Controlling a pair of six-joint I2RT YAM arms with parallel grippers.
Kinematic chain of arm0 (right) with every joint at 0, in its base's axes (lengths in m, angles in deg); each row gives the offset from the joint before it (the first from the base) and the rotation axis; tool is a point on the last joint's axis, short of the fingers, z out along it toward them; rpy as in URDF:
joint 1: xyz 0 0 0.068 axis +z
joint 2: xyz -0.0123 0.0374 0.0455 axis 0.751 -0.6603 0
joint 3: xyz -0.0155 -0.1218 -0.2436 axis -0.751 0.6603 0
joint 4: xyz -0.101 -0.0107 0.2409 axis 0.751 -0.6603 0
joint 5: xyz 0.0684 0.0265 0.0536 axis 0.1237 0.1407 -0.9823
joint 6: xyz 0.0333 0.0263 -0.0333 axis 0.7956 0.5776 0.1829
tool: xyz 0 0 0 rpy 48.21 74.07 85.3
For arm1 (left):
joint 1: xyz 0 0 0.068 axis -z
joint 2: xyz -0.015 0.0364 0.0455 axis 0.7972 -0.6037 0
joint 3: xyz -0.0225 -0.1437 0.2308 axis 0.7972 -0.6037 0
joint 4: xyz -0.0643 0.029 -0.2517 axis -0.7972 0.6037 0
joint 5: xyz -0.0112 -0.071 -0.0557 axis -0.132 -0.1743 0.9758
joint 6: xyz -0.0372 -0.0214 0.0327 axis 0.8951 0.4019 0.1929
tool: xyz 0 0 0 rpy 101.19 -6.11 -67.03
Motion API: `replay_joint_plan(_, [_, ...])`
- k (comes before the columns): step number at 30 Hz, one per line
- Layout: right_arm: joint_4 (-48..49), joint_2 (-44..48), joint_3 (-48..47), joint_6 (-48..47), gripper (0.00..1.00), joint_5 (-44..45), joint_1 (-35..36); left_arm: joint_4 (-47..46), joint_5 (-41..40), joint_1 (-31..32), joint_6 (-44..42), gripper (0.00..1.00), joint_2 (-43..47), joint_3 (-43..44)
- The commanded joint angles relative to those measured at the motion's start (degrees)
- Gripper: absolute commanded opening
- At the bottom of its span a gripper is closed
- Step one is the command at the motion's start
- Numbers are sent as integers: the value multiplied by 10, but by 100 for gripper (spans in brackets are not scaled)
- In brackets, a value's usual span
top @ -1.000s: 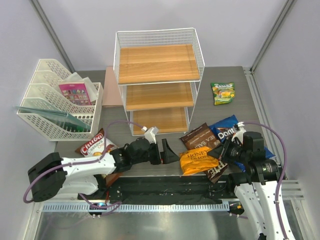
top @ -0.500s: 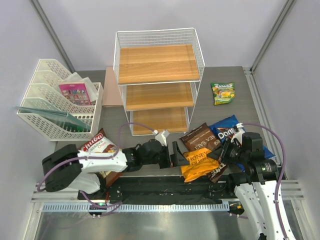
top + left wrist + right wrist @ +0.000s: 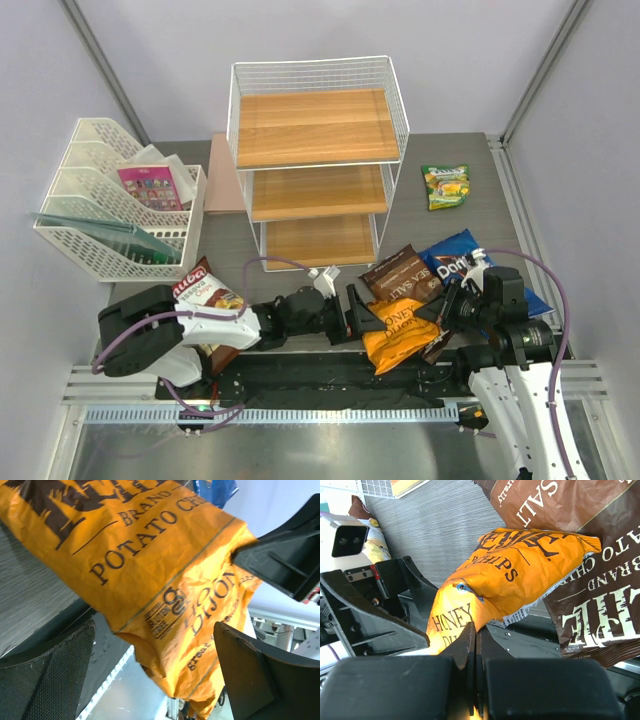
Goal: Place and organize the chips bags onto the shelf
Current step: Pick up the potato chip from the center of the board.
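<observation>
Chips bags, top view: orange bag [image 3: 402, 335] at the near edge of the table [image 3: 480, 215], between the two grippers; dark brown bag [image 3: 400, 272] and blue bag [image 3: 455, 262] just behind it; green bag [image 3: 445, 186] far right, well apart; red-lettered bag [image 3: 195, 290] at the near left.
Shelf, top view: shelf [image 3: 318, 125] behind all the bags but the green one, no bag on any visible board.
Nearer arm, top view: left gripper [image 3: 358, 313] right at the orange bag's left edge; right gripper [image 3: 435, 320] at its right edge.
Long axis, top view: seemingly far-to-near, slightly slanted, crosswise to both grippers.
Left jaws, left wrist view: spread wide, holding nothing; orange bag [image 3: 165, 580] straight ahead, lower end hanging toward the gap, no contact with either pad visible.
Right finger, left wrist view: one black tip pressed into a crease of the bag.
Right jaws, right wrist view: right gripper [image 3: 472, 632] clenched tight, apparently pinching a thin edge of the orange bag [image 3: 520, 575]; dark brown bag [image 3: 590, 595] just beside, on the right.
Coming move, judged: left jaws closing across the bag's narrow width, then release on the right.
</observation>
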Motion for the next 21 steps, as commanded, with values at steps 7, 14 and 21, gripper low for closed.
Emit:
replay_joint_plan(7, [12, 5, -11, -2, 1, -13, 2, -138, -32, 1, 48, 98, -80, 8])
replay_joint_plan(14, [8, 7, -13, -4, 1, -15, 3, -192, -38, 3, 53, 82, -121, 6])
replay_joint_plan(21, [4, 13, -14, -3, 1, -17, 3, -176, -48, 3, 26, 36, -102, 2])
